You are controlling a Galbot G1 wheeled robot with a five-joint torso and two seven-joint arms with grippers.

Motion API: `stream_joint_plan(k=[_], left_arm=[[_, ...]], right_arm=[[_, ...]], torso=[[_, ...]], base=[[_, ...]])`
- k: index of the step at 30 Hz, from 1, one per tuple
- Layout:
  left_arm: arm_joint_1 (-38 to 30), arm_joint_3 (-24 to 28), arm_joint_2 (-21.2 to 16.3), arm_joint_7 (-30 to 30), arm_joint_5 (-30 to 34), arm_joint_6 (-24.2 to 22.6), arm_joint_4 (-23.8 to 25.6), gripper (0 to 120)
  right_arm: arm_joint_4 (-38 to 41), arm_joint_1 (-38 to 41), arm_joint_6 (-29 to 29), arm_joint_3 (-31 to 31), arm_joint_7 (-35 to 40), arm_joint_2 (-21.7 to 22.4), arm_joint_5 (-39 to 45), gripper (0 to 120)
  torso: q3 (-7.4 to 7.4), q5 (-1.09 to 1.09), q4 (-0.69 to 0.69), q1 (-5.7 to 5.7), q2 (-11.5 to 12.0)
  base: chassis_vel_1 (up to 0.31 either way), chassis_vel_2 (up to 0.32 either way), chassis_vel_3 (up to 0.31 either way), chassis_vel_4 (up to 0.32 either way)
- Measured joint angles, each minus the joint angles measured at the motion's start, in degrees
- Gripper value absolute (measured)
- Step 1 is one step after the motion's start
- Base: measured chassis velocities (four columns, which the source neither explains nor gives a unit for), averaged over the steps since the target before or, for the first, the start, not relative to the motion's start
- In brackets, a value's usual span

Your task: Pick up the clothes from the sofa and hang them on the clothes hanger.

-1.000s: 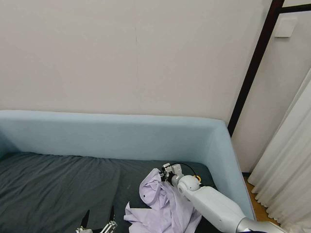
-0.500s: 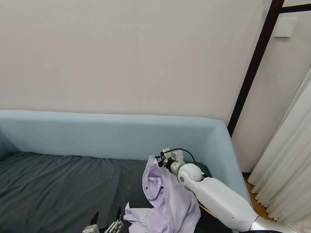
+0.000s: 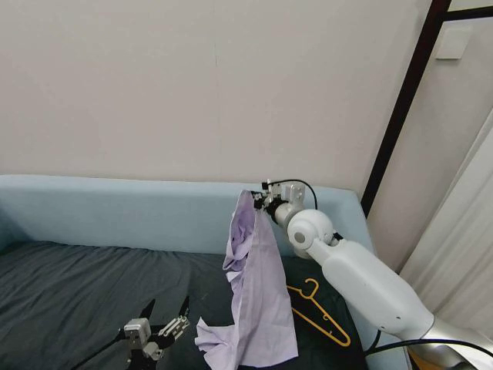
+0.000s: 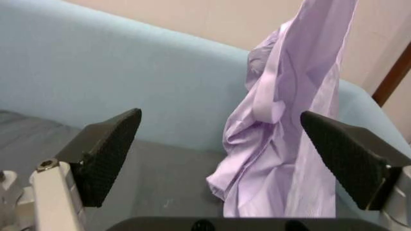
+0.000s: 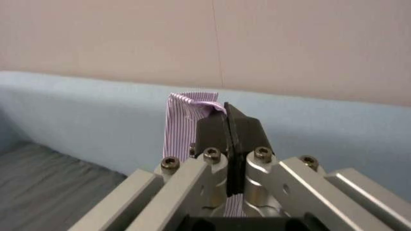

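Pick-up step: right gripper (image 3: 260, 200), jaws clamped on the shirt (image 3: 254, 293) top, holds it above the sofa (image 3: 115, 212) right end, hem touching the seat. Left gripper (image 3: 168, 303) is held up near the front edge, jaws apart. Next likely needs the hanger (image 3: 317, 308) lying at the right end.

A home room: a pale blue sofa (image 3: 154, 216) against a plain wall (image 3: 192, 85), white curtains (image 3: 462, 262) at right.

Lilac shirt (image 3: 254, 308) dangling; orange hanger (image 3: 320, 316) lying beside.
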State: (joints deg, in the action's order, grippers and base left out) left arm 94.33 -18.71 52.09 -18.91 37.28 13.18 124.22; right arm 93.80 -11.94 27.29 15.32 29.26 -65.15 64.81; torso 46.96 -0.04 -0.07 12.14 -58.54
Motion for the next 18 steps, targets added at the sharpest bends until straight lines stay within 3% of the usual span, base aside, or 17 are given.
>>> stream_joint_plan(k=[7,15,18], left_arm=[[-1.91,0.52,-2.36,0.72,4.46,-1.42,1.92,98],[-6.75,3.51,-2.49,-0.11,22.45,-3.71,4.49,98],[-9.70,3.69,-2.16,-1.50,25.36,-3.74,4.52,97]], right_arm=[[6.21,2.22,2.83,0.69,4.98,2.38,4.26,0],[9.13,-0.34,2.97,2.25,4.36,5.13,4.31,0],[10.22,-1.79,2.77,1.86,3.85,6.26,3.93,0]], torso=[[-0.01,0.01,0.01,0.00,0.00],[0.00,0.02,0.02,0.00,-0.01],[0.00,0.01,0.00,0.00,0.00]], base=[[0.000,0.000,0.000,0.000],[0.000,0.000,0.000,0.000],[0.000,0.000,0.000,0.000]])
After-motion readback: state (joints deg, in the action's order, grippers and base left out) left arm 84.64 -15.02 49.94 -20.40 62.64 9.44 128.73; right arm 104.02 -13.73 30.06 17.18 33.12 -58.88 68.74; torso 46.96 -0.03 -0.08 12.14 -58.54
